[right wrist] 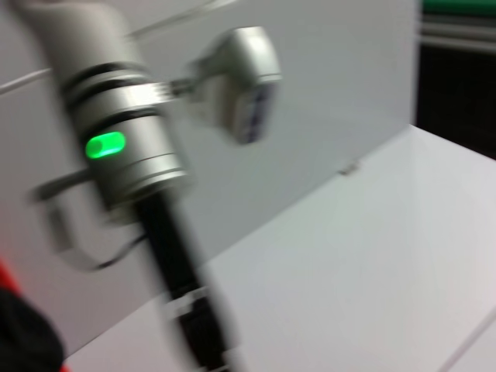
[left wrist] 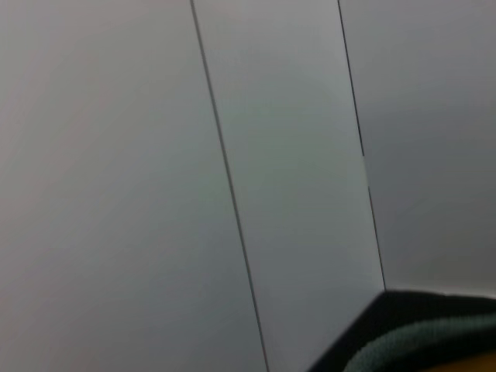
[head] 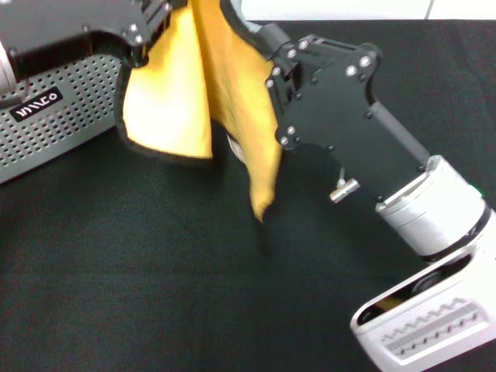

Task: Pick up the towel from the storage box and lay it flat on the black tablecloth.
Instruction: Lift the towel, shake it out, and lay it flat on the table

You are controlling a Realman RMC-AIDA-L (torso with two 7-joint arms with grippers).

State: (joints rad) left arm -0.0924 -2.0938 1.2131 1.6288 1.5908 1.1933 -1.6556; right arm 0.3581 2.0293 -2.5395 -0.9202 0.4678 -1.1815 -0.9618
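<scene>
I have the towel (head: 186,93) hanging folded above the black tablecloth (head: 155,271), beside the storage box (head: 54,124), gripped along its top by the left gripper (head: 143,35) and right gripper (head: 271,66); finger spread: cannot tell. Risk: lowering unspread leaves creases.

A pale grey panelled wall (left wrist: 116,170) fills the left wrist view, crossed by thin dark seams; the right wrist view shows a white surface (right wrist: 364,287) beneath it.
</scene>
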